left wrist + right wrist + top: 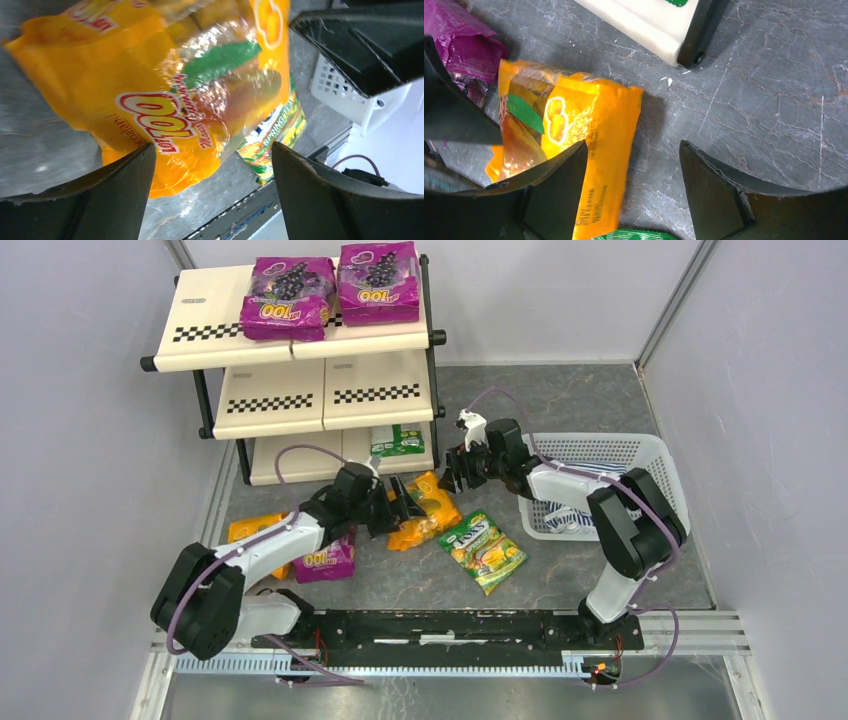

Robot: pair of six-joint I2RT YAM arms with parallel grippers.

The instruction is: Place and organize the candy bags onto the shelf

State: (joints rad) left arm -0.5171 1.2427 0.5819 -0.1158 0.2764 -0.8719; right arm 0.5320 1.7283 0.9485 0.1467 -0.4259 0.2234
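Left wrist view: my left gripper [210,150], fingers wide, straddles the near end of the orange candy bag [150,85]. Glossy, soft, probably light: I would pinch the seam nearest the fingertips.

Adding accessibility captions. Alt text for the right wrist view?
The open right end effector hangs above a grey marbled tabletop, one finger overlapping a glossy orange plastic candy bag lying flat there. A crumpled purple candy bag sits upper left; a corner of the cream, black-framed shelf shows at top.
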